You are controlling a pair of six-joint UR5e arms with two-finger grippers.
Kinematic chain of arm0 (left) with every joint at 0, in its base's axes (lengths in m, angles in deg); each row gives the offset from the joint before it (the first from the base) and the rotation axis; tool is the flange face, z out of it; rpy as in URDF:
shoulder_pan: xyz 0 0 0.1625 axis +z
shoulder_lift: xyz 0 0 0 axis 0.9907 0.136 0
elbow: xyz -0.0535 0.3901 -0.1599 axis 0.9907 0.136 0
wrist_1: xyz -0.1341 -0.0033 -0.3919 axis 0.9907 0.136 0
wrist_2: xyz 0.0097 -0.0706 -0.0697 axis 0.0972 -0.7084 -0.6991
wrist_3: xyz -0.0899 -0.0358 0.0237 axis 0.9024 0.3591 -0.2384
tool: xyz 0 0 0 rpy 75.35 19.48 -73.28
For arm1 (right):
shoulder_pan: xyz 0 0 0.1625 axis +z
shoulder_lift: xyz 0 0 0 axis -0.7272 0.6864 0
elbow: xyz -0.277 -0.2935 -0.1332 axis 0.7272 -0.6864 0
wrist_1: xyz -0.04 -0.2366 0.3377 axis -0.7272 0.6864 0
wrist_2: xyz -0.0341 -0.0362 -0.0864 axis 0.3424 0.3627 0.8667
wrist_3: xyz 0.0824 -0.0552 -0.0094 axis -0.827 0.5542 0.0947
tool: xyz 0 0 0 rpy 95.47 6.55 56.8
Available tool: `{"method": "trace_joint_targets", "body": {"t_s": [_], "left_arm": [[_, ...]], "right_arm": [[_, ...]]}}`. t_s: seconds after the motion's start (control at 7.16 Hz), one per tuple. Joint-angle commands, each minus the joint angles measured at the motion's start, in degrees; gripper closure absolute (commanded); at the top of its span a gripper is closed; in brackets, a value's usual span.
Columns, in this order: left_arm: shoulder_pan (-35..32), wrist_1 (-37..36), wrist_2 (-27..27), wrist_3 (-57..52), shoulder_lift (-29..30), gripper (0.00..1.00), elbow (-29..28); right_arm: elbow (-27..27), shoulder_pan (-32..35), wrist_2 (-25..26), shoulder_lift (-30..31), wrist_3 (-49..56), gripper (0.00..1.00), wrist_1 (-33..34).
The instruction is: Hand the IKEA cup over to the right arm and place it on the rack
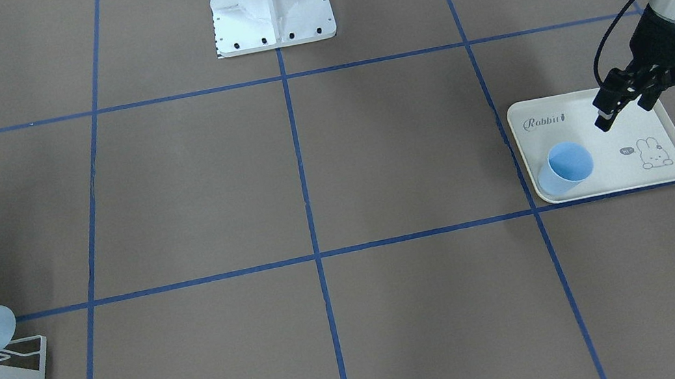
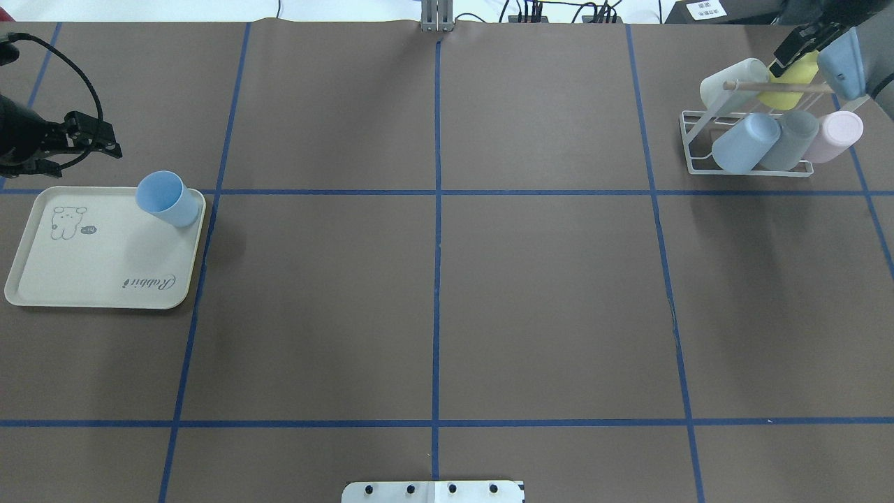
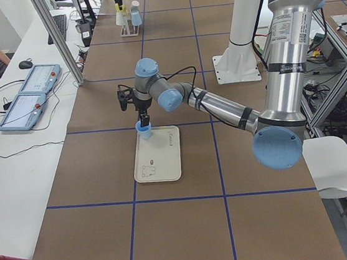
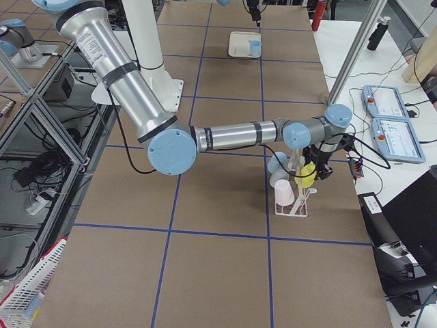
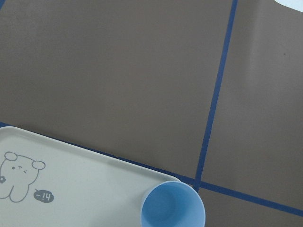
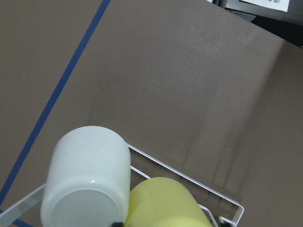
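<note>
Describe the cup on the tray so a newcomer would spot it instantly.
Find the cream rabbit-print tray at the robot's left end of the brown table. In its far, inward corner stands a light blue plastic cup, mouth up. It alone is on the tray; other cups hang tilted on the white wire rack opposite.

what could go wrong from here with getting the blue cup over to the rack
1. The blue cup stands in a corner of the rabbit tray, close to its rim. An off-centre grasp by the open left gripper could tip it over the edge.
2. The rack already holds several cups, so free prongs look scarce. A new cup might knock a neighbour such as the pink cup.
</note>
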Motion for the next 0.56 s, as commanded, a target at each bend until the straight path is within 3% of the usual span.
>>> {"method": "trace_joint_targets", "body": {"t_s": [0.0,0.42], "left_arm": [[1.9,-0.1,2.7,-4.2,-2.2,0.00,-1.1],[3.4,-0.2,2.0,-4.1,2.2,0.00,-6.5]], "right_arm": [[0.1,-0.9,0.0,-0.1,-0.4,0.02,-0.8],[0.5,-0.9,-0.1,-1.1,-1.0,0.01,-1.6]]}}
